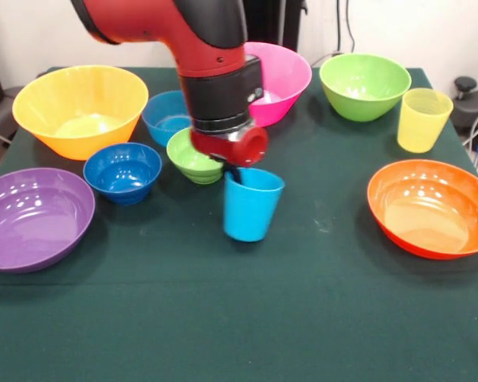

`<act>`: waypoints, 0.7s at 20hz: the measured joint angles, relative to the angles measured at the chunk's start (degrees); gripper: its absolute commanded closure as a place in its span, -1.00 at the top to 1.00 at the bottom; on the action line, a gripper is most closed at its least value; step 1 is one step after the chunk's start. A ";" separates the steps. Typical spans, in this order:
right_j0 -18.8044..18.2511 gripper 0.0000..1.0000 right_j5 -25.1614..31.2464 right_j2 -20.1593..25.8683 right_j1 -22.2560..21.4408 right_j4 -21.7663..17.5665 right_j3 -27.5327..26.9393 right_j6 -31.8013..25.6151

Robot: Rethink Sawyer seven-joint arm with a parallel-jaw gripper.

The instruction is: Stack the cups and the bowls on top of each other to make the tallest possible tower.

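The light blue cup (252, 207) hangs slightly tilted near the table's middle, with my gripper (234, 176) shut on its left rim; one dark finger reaches inside it. The small lime green bowl (190, 161) sits just left of the cup, partly behind the wrist. The dark blue bowl (123, 170) and the light blue bowl (164, 116) lie further left. The yellow cup (423, 119) stands upright at the right. The larger bowls stand apart: yellow-orange (78, 107), purple (33, 216), pink (285, 78), green (364, 84) and orange (430, 208).
A dark green cloth (239, 318) covers the table. The red and black arm (215, 72) hides part of the pink and light blue bowls. Cables and a dark stand (470, 99) sit beyond the right edge.
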 measured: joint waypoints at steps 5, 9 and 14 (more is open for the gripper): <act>-0.66 -1.00 4.98 3.89 0.71 0.24 0.00 0.00; -1.51 -1.00 7.61 6.47 1.44 0.23 -0.01 0.00; -3.42 -1.00 8.17 8.31 3.05 0.24 -0.04 0.00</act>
